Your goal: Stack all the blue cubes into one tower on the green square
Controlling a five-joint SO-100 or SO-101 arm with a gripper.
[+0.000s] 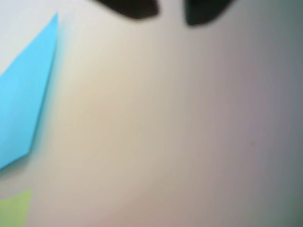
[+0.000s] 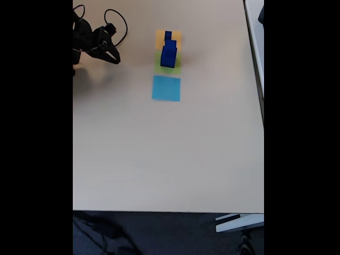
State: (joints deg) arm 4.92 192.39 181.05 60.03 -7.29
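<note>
Stacking looks finished: the blue cubes [image 2: 169, 50] are seen in the fixed view as one tower on the green square [image 2: 168, 64], and no loose cube is seen on the table [image 2: 170, 154]. The gripper [image 2: 109, 53] is held empty, well apart from the tower, jaws shut.

A pale beige table top [image 2: 170, 159] was seen in the fixed view, lit evenly and softly, with a brighter area toward the upper right. Dark carpeted floor [image 2: 175, 234] was visible below the front edge. A light grey furniture foot [image 2: 236, 223] was seen on that floor. A second pale surface [image 2: 256, 32] was visible beyond the right edge.
</note>
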